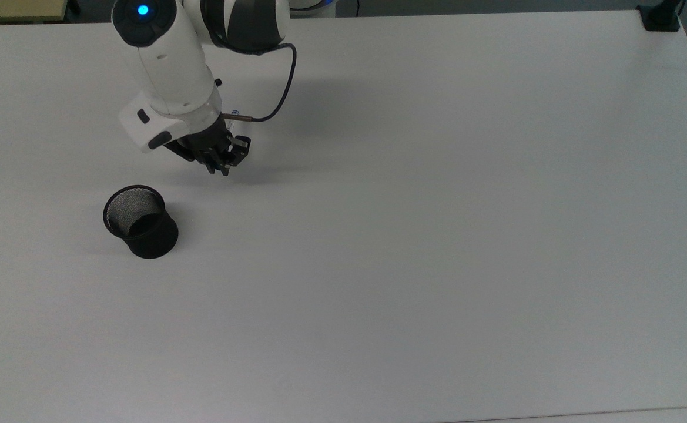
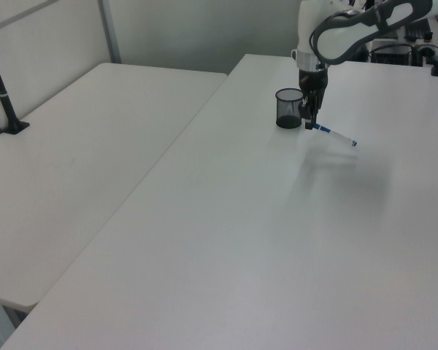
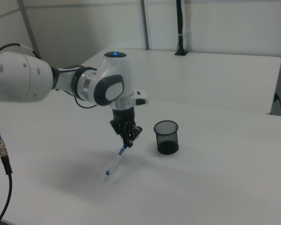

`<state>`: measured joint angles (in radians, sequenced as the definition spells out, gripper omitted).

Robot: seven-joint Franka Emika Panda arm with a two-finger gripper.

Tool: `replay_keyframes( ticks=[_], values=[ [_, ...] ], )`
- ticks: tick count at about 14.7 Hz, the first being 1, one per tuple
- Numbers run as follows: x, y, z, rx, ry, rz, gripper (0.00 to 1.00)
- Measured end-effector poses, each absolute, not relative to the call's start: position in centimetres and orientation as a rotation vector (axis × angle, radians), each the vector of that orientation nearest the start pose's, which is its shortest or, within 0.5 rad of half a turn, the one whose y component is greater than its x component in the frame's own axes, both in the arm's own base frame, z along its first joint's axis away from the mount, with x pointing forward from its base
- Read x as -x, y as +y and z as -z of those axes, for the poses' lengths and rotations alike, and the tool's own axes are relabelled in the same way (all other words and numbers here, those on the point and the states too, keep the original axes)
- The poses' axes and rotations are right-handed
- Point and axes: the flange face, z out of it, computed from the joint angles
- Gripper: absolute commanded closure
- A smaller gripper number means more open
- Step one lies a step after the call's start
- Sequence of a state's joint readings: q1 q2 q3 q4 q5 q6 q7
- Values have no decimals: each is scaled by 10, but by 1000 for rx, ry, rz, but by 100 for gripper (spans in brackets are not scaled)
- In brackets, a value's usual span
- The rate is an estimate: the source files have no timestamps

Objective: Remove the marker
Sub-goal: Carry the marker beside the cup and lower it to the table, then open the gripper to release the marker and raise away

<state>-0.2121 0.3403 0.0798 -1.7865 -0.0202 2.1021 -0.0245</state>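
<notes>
My gripper is shut on the blue-capped end of the marker. The white barrel slants down from the fingers, and its blue far end is at or just above the table. In the top view the arm hides the marker. The black mesh cup stands upright with nothing in it, a short way off: to the top view's lower left of the gripper, and to the right view's right of it.
The white table stretches wide to the top view's right. A black clamp mount sits at the far right corner. A second white table adjoins on the left view's left, with a black post on it.
</notes>
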Motion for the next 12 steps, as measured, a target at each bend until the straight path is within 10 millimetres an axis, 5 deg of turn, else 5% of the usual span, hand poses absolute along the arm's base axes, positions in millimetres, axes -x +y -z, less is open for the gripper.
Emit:
replay_keyframes(
  ticks=[1,2,4,8,12],
  values=[
    [-633,-87,-355,3126,155,-28,87],
    [-633,-86,-349,3127,150,-21,54],
    [-631,-83,-338,3128,143,-21,25],
    [-631,-83,-337,3128,143,-21,0],
    [-633,-84,-342,3129,150,-4,0]
  ],
)
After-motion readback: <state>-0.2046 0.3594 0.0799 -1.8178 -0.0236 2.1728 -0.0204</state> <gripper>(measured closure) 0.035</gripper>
